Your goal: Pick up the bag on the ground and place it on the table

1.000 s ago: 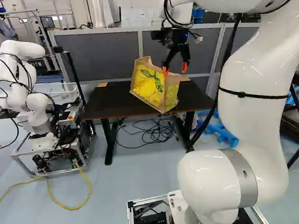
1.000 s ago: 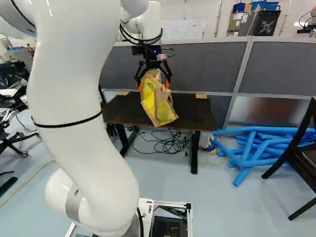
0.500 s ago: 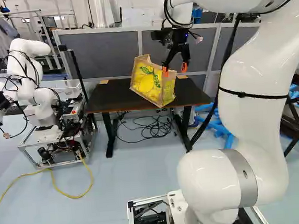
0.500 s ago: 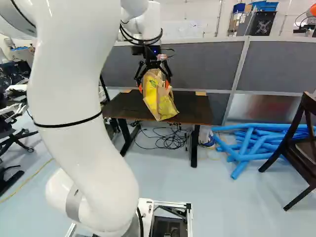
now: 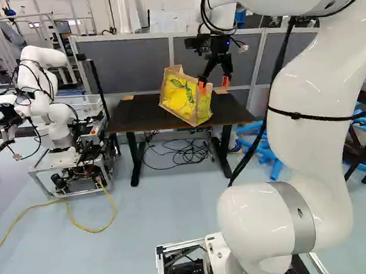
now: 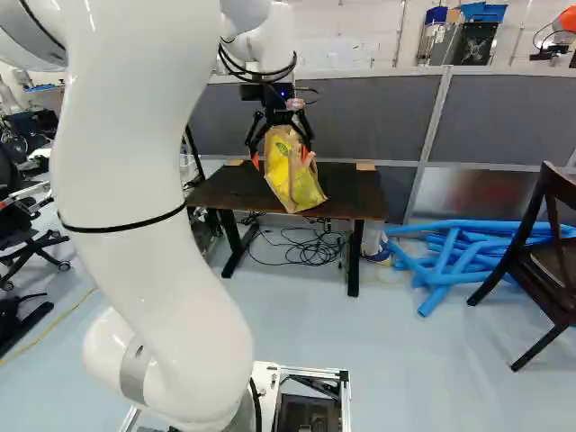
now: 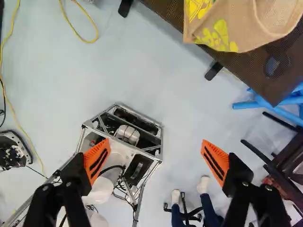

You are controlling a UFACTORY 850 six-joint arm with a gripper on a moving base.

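My gripper [image 5: 214, 83] hangs open in front of the table [image 5: 133, 119], nothing between its fingers. The yellow and tan paper bag [image 5: 183, 102] is on the dark tabletop by the near edge, leaning somewhat. From the right base view the bag [image 6: 294, 175] shows behind and between the fingertips, but the wrist view has it well clear of them. There the gripper [image 7: 156, 158] has its orange pads wide apart over floor, while the bag [image 7: 232, 23] lies ahead of it, one corner reaching the table's edge.
Another robot [image 5: 50, 116] stands left of the table, a yellow cable [image 5: 75, 223] near it. Black cables [image 6: 310, 247] lie under the table. Blue tubes [image 6: 459, 256] and a dark chair [image 6: 549, 261] are to the right. A person's legs [image 7: 208, 205] show below in the wrist view.
The base has moved back and turned a little, so table and bag stand farther off. The bag has kept its place on the table; the arm holds its pose and the gripper stays open.
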